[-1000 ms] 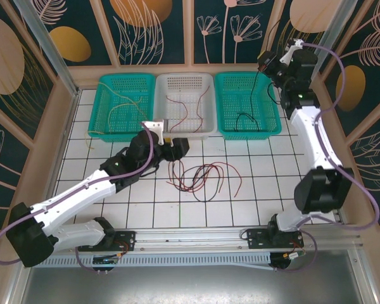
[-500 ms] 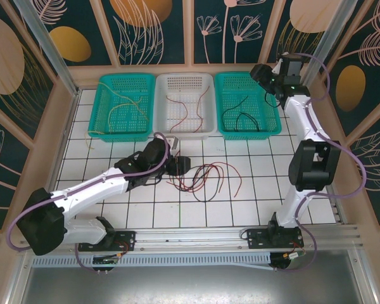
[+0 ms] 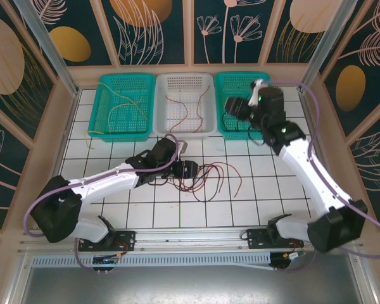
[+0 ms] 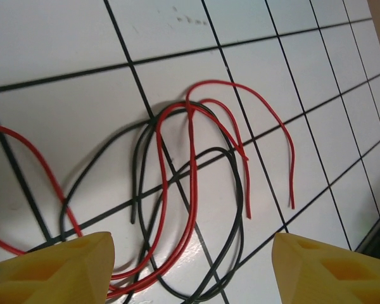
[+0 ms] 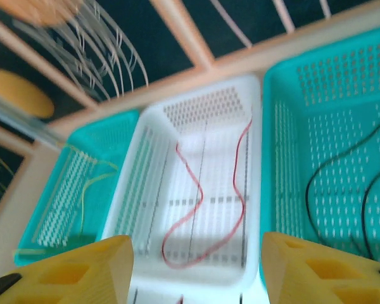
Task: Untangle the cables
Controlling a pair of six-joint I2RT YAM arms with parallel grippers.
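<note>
A tangle of red and black cables (image 3: 201, 177) lies on the white tiled table, right of centre. My left gripper (image 3: 189, 169) sits at the tangle's left edge. In the left wrist view it (image 4: 190, 272) is open, low over the loops, with a red cable (image 4: 194, 192) and a black cable (image 4: 239, 178) running between its yellow fingertips (image 4: 50, 272); nothing is gripped. My right gripper (image 3: 233, 106) hovers open and holding nothing over the right teal basket (image 3: 273, 120). The right gripper (image 5: 196, 272) looks across at the baskets.
Three baskets line the back. The left teal basket (image 3: 95, 107) holds a yellow cable (image 5: 88, 183). A red cable (image 5: 201, 198) lies in the white basket (image 3: 210, 104). The right teal basket holds a black cable (image 5: 308, 190). Wooden walls close in the table.
The right arm swung from the back right corner down and left over the right teal basket; its jaws opened and the black cable dropped in. The left gripper moved down toward the tangle.
</note>
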